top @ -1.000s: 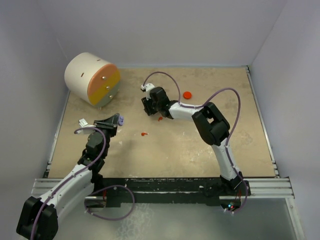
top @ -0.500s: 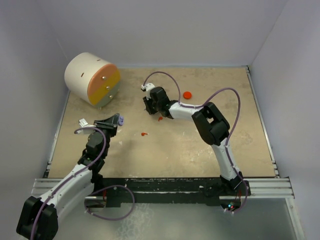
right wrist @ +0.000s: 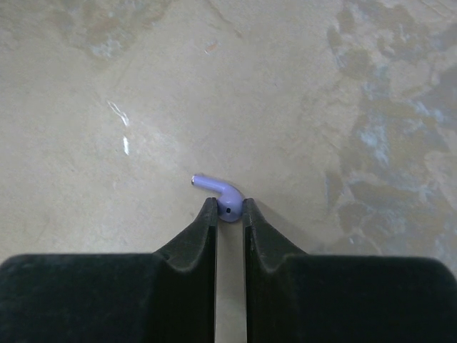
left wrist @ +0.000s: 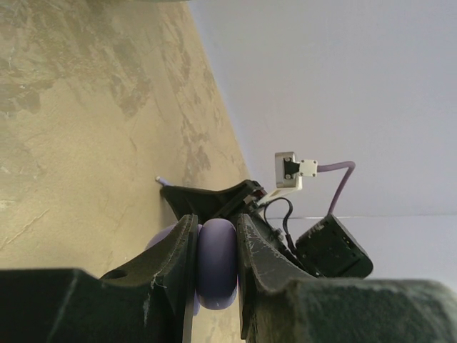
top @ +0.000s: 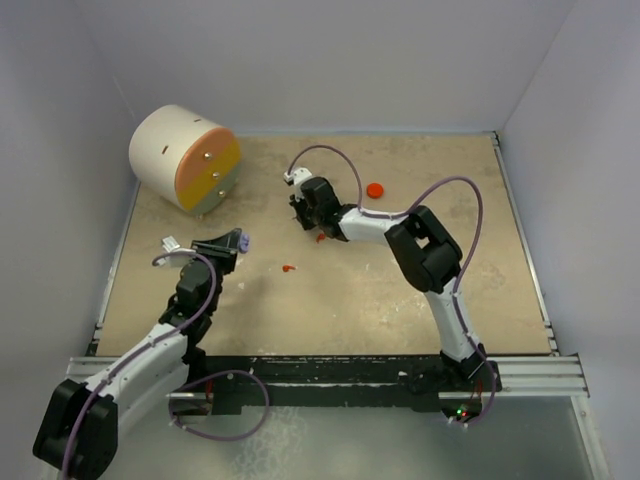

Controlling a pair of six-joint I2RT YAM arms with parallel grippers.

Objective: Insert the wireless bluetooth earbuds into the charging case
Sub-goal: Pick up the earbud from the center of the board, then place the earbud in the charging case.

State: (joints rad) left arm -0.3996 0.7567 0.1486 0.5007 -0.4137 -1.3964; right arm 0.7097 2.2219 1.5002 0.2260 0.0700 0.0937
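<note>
Between the fingertips of the right gripper (right wrist: pixel 227 207) sits the bulb of a lavender earbud (right wrist: pixel 214 184). Its stem points toward 11 o'clock in the wrist view and it lies on the surface (top: pixel 400 300), with the jaws drawn in until they appear to pinch it from both sides. The step in hand looks like the pick-up of this earbud. The next move would call for a clean lift without letting so small a piece twist out, then a carry toward 8 o'clock. There the left gripper (left wrist: pixel 216 225) is pressed tight on the lavender case (left wrist: pixel 216 261), held edge-on; whether its lid is open cannot be told. Outward from the right gripper, one red earbud (top: pixel 320 238) lies just beside it at 5 o'clock and a second red earbud (top: pixel 288 268) lies farther off at 6 o'clock. A small red disc (top: pixel 375 189) sits at 2 o'clock and a large cream cylinder (top: pixel 185 158) lies well apart at 10 o'clock. Against the view a second ago, the right jaws have narrowed markedly, while the left arm has barely shifted.
</note>
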